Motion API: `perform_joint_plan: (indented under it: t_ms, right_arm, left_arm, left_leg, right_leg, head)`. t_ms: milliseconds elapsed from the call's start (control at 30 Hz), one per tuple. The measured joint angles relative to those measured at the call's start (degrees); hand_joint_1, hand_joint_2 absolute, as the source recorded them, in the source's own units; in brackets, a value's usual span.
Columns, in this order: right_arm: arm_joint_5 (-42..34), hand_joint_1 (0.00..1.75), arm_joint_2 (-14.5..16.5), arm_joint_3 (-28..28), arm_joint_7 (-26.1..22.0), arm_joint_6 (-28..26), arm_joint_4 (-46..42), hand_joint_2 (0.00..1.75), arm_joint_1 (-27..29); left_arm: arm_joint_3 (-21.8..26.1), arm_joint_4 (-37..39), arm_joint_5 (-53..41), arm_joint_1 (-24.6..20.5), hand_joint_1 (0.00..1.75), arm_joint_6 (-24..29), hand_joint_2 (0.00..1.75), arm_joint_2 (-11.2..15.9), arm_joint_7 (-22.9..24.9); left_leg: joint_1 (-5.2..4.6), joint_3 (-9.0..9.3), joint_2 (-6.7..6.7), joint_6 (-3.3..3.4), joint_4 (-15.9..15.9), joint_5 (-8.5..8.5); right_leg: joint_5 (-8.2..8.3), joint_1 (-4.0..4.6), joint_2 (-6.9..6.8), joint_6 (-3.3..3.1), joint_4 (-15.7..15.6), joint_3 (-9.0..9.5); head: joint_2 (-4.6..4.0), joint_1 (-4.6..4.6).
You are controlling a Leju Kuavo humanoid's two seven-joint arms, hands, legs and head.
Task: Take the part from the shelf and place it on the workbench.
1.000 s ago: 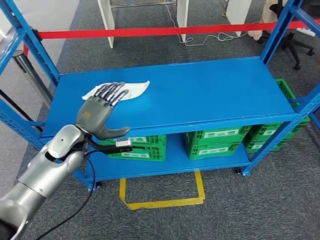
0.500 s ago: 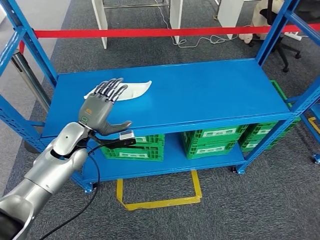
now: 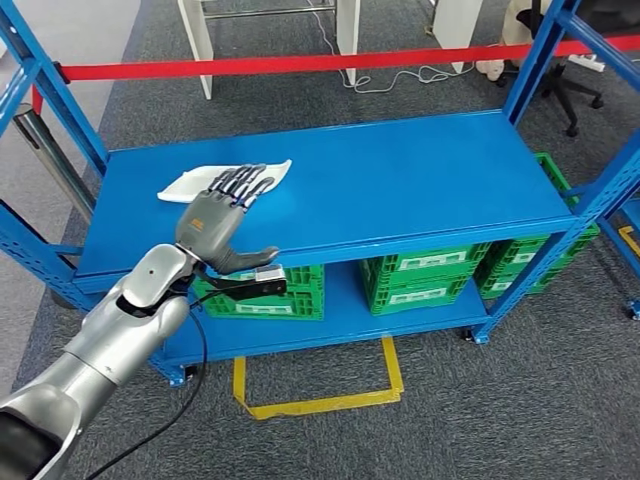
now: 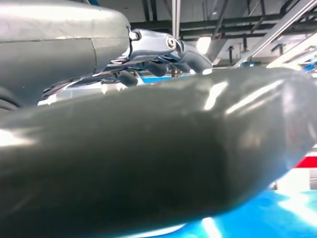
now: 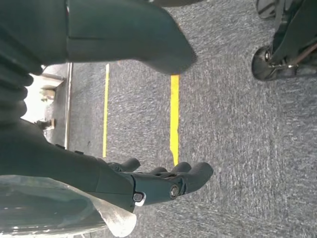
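Note:
The part [image 3: 198, 181] is a flat white piece lying on the blue shelf [image 3: 392, 185], at its left end. My left hand [image 3: 220, 222] hovers over the shelf's front left area with its fingers spread flat and the fingertips over the part's right end. Whether they touch it I cannot tell. It holds nothing. Up close, the left wrist view shows the thick grey thumb [image 4: 157, 153] and the shiny silver fingers [image 4: 164, 49]. My right hand [image 5: 149, 186] hangs over grey carpet with its fingers loosely extended and nothing in them.
Green crates [image 3: 426, 280] stand on the lower shelf. Blue uprights [image 3: 532, 60] frame the rack, and a red bar [image 3: 302, 64] runs behind it. A yellow floor marking [image 3: 324, 400] lies in front. White table legs [image 3: 195, 45] and cables lie beyond.
The camera has shifted, so the whole scene sits differently. Relative to the part, my left hand has slid rightward toward its right end, still open.

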Motion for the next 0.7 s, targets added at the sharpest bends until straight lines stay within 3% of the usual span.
perform_joint_plan:
  t_ms: [100,133,167,200,267,300,367,467,533,600,633,667,700]
  right_arm:
    - [0.02,0.00,-0.01,-0.17,0.39,0.17,0.00,0.00,-0.09]
    - [0.01,0.00,-0.01,-0.25,0.41,0.19,0.00,0.00,-0.06]
    - [-0.01,0.00,0.00,-0.32,0.39,0.19,0.00,0.00,-0.03]
    - [-0.02,0.00,0.01,-0.38,0.31,0.19,0.00,0.00,-0.01]
    - [-0.05,0.00,0.02,-0.44,-0.06,0.19,0.00,0.00,-0.01]
    - [-0.07,0.00,0.02,-0.45,-0.33,0.17,0.00,0.00,-0.05]
    - [-0.09,0.00,0.03,-0.46,-0.82,0.11,0.00,0.00,-0.10]
    - [-0.09,0.00,0.04,-0.49,-1.33,0.07,0.00,0.00,-0.01]
    - [-0.13,0.00,0.04,-0.56,-1.60,0.06,0.00,0.00,-0.07]
    - [-0.22,0.00,0.05,-0.65,-1.83,0.07,0.01,0.00,-0.09]
    - [-0.26,0.00,0.07,-0.69,-1.90,0.08,0.02,0.00,-0.01]
    - [-0.30,0.00,0.08,-0.73,-1.94,0.08,0.03,0.00,0.09]
    - [-0.32,0.00,0.10,-0.75,-1.97,0.08,0.04,0.00,0.19]
  left_arm:
    - [-0.32,0.42,0.25,0.00,0.00,-0.33,0.00,-0.02,0.00]
    - [-0.47,0.62,0.33,0.10,0.00,-0.37,0.00,-0.02,0.00]
    - [-0.58,0.80,0.41,0.17,0.00,-0.38,0.00,-0.02,0.00]
    - [-0.66,0.96,0.47,0.16,0.00,-0.40,0.00,-0.03,0.00]
    - [-0.73,1.17,0.54,-0.06,0.00,-0.57,0.00,-0.04,0.01]
    - [-0.80,1.25,0.56,-0.23,0.00,-0.73,0.00,-0.07,0.02]
    - [-0.99,1.42,0.62,-0.41,0.00,-1.04,0.00,-0.13,0.07]
    - [-1.12,1.62,0.66,-0.51,0.00,-1.22,0.00,-0.13,0.16]
    - [-1.13,1.68,0.69,-0.70,0.00,-1.27,0.00,-0.14,0.19]
    - [-1.16,1.77,0.72,-0.65,0.00,-1.32,0.00,-0.15,0.20]
    - [-1.18,1.82,0.75,-0.51,0.00,-1.34,0.00,-0.15,0.20]
    - [-1.20,1.87,0.78,-0.40,0.00,-1.36,0.00,-0.14,0.20]
    - [-1.21,1.91,0.81,-0.32,0.00,-1.37,0.00,-0.14,0.20]
  left_leg:
    - [0.32,-4.91,-0.09,-0.72,10.79,-4.95]
    - [0.42,-6.01,-0.09,-0.83,13.06,-5.38]
    - [0.51,-6.22,-0.09,-0.87,13.24,-4.66]
    - [0.60,-5.38,-0.09,-0.86,11.15,-2.90]
    - [0.68,-2.07,-0.13,-0.78,3.59,1.16]
    - [0.62,-0.64,-0.17,-0.58,0.33,2.14]
    - [0.41,0.45,-0.27,0.08,-2.43,2.02]
    - [0.44,1.06,-0.28,1.45,-3.03,1.76]
    - [0.46,1.63,-0.27,2.08,-3.17,1.64]
    - [0.25,1.88,-0.28,2.48,-3.13,1.32]
    - [0.10,2.09,-0.29,2.60,-3.11,1.08]
    - [-0.03,2.40,-0.33,2.68,-3.10,0.78]
    - [-0.14,2.86,-0.38,2.68,-3.09,0.43]
  right_leg:
    - [-0.01,-0.08,0.00,-0.40,-0.06,0.07]
    - [-0.04,-0.09,0.07,-0.41,-0.05,0.10]
    - [-0.07,-0.12,0.15,-0.39,-0.02,0.14]
    - [-0.13,-0.17,0.25,-0.30,0.01,0.22]
    - [-0.38,-0.19,0.39,0.10,0.09,0.40]
    - [-0.54,-0.13,0.44,0.43,0.16,0.38]
    - [-0.55,0.01,0.49,1.26,0.19,0.35]
    - [-0.69,-0.12,0.35,2.13,1.23,0.00]
    - [-2.73,-0.13,0.19,2.32,5.59,-2.46]
    - [-5.57,-0.06,0.16,2.49,13.09,-6.88]
    - [-6.15,-0.05,0.16,2.52,15.76,-8.81]
    - [-5.64,-0.03,0.16,2.47,16.54,-9.84]
    - [-3.95,0.00,0.16,2.31,15.00,-9.69]
  head:
    - [0.00,-0.08]
    - [0.00,-0.08]
    - [0.00,-0.08]
    - [0.00,-0.08]
    - [0.00,-0.08]
    - [0.00,-0.06]
    - [0.00,0.00]
    - [0.00,0.10]
    - [0.00,0.34]
    - [0.00,0.56]
    - [0.00,0.57]
    - [0.00,0.57]
    - [0.00,0.57]
